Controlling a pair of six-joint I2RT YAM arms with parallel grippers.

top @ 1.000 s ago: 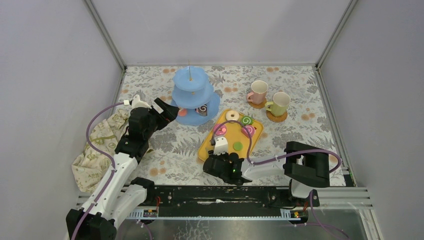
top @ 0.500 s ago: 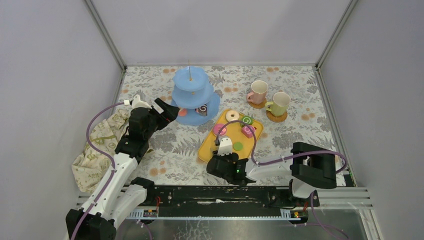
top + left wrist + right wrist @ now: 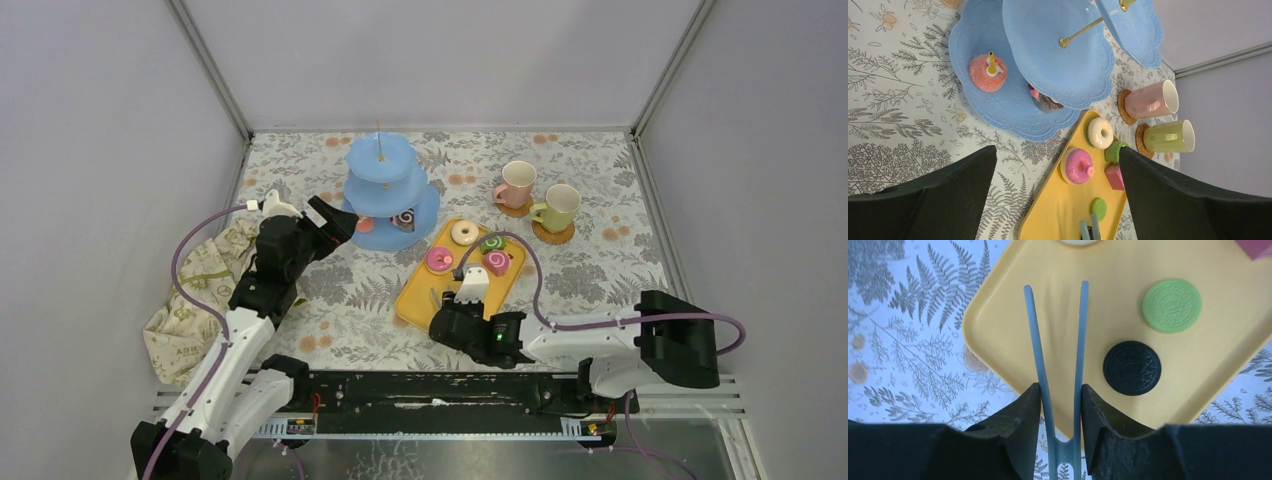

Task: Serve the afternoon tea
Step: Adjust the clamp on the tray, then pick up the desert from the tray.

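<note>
My right gripper (image 3: 1059, 390) is shut on pale blue tongs (image 3: 1035, 340), whose tips stand apart over the yellow tray (image 3: 1098, 270). To the right of the tips lie a black cookie (image 3: 1132, 368) and a green cookie (image 3: 1171, 305). Farther up the tray sit a pink donut (image 3: 439, 260), a white donut (image 3: 463, 232), a green roll (image 3: 492, 243) and a pink cake (image 3: 498, 262). The blue three-tier stand (image 3: 385, 190) carries an orange pastry (image 3: 988, 73) and a brown one (image 3: 1045, 102) on its bottom tier. My left gripper (image 3: 1057, 150) hangs open and empty left of the stand.
A pink mug (image 3: 517, 184) and a pale green mug (image 3: 558, 207) stand on coasters at the back right. A crumpled beige cloth (image 3: 190, 300) lies by the left wall. The leaf-print tablecloth (image 3: 340, 290) covers the table, with walls on three sides.
My right arm has risen a little and shifted slightly to the right, keeping the tongs over the same part of the tray. The left arm has not moved.
</note>
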